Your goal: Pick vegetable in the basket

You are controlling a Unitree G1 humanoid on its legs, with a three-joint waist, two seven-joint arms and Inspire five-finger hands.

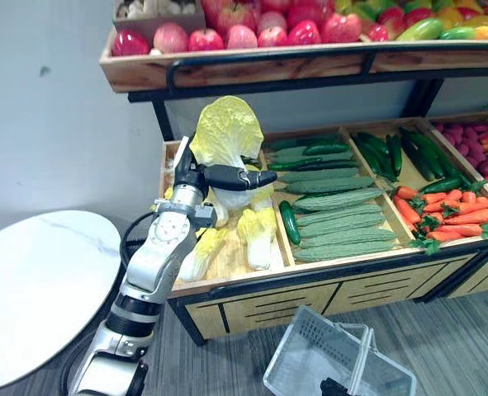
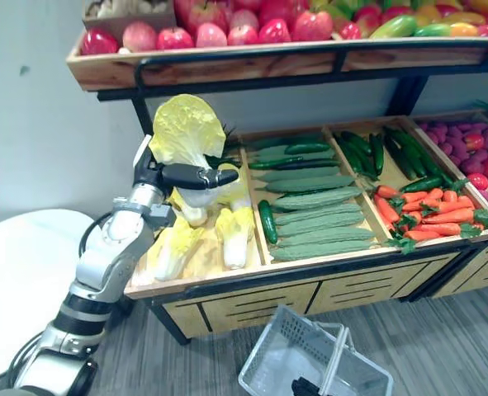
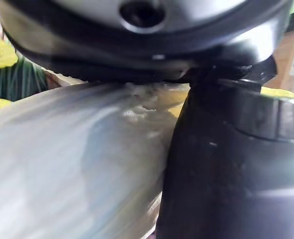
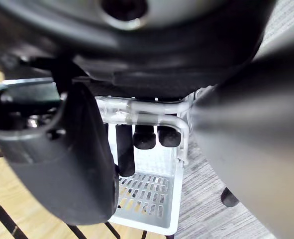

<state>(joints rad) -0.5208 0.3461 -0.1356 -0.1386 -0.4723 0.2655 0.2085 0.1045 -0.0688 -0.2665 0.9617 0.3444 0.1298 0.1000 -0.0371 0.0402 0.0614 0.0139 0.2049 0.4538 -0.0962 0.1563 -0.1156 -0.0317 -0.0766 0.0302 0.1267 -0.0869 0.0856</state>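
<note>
My left hand (image 1: 220, 176) is shut on a pale yellow napa cabbage (image 1: 227, 128) and holds it upright above the leftmost bin of the wooden stand (image 1: 227, 285). Up close, the cabbage's white stalk (image 3: 77, 164) lies against the palm, with the thumb (image 3: 231, 164) pressed on it. A clear plastic basket (image 1: 297, 334) hangs low in front of the stand. My right hand (image 4: 146, 137) has its fingers curled round the basket's clear handle (image 4: 151, 112), and the hand shows as a dark spot at the basket's near edge (image 1: 334, 386).
More napa cabbages (image 1: 256, 235) lie in the left bin, then bitter melons (image 1: 334, 219), dark green cucumbers (image 1: 417, 153) and carrots (image 1: 450, 216). An upper shelf of apples (image 1: 268, 35) overhangs the stand. A white round table (image 1: 37, 280) stands at the left.
</note>
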